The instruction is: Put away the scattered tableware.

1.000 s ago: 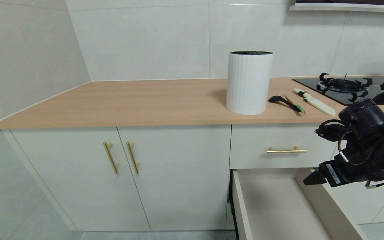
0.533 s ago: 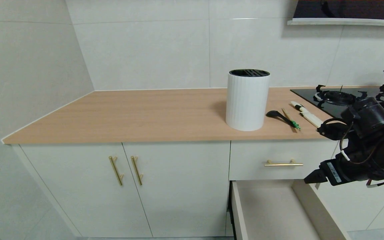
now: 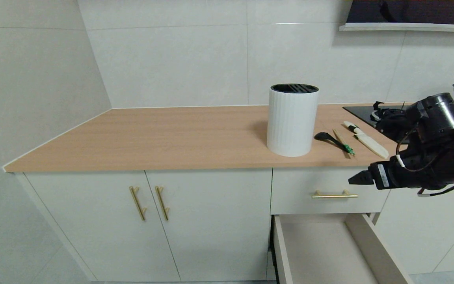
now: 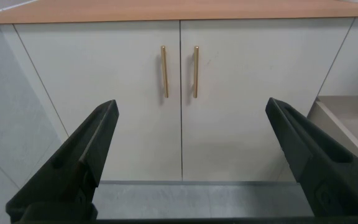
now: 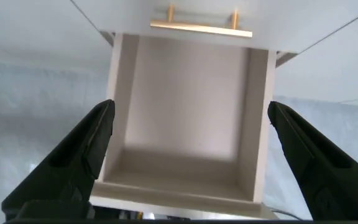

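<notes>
On the wooden counter (image 3: 172,138), a tall white ribbed holder (image 3: 293,120) with a black slotted top stands upright. To its right lie a black spoon (image 3: 326,137), chopsticks (image 3: 341,139) with a green end, and a white knife (image 3: 366,139). Just off the counter's front edge, my right gripper (image 3: 356,180) hangs level with the shut upper drawer (image 3: 290,189). In the right wrist view, my right gripper (image 5: 189,107) is open and holds nothing, above the open lower drawer (image 5: 185,124). My left gripper (image 4: 191,104) is open and holds nothing, facing the cabinet doors (image 4: 179,106).
The open lower drawer (image 3: 321,252) juts out below the shut one with the gold handle (image 3: 334,195). A black gas hob (image 3: 363,113) lies at the counter's right end. Two cabinet doors with gold handles (image 3: 148,203) are on the left. Tiled walls bound the counter's back and left side.
The head camera tilted up during the first half second. Since then my right gripper has risen from in front of the open drawer to upper-drawer height and shifted slightly left.
</notes>
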{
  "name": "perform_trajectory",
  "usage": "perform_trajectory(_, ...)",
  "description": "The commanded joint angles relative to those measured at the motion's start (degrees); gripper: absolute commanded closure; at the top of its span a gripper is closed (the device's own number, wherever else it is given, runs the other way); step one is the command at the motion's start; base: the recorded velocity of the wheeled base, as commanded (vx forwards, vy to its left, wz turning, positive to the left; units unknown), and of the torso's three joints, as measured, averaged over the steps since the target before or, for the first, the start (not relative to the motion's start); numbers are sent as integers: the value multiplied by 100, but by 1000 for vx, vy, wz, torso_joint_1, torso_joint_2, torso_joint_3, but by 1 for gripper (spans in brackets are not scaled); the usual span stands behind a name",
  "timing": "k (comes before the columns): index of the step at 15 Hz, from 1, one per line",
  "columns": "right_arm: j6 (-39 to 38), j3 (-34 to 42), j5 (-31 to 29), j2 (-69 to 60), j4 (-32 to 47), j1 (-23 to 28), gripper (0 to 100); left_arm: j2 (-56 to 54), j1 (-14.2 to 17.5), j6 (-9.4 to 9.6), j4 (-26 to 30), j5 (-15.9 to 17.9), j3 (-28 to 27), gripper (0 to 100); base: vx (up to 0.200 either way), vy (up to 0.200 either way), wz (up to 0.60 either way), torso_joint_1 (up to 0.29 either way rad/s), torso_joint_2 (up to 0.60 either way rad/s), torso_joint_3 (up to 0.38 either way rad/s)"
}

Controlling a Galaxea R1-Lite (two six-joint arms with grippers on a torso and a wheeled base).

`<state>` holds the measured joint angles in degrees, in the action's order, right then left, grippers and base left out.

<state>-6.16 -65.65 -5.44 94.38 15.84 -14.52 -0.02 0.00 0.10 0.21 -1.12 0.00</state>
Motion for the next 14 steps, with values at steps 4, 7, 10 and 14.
perform_trajectory(4, -949, -2629, -151, 1320, 860, -7, 0, 2, 0, -1, -3, -2, 0, 0, 0, 0, 0, 0, 0, 0)
perform_trajectory(7, -1274, -2928, -573, 1812, 789, 10, 0, 2, 0, -1, 6, -2, 0, 0, 0, 0, 0, 0, 0, 0)
perform_trajectory(10, -1274, -3121, -643, 2058, 781, 186, 0, 2, 0, -1, 6, -2, 0, 0, 0, 0, 0, 0, 0, 0)
perform_trajectory(14, -1274, -3270, -660, 2251, 781, 371, 0, 2, 0, -1, 6, -2, 0, 0, 0, 0, 0, 0, 0, 0)
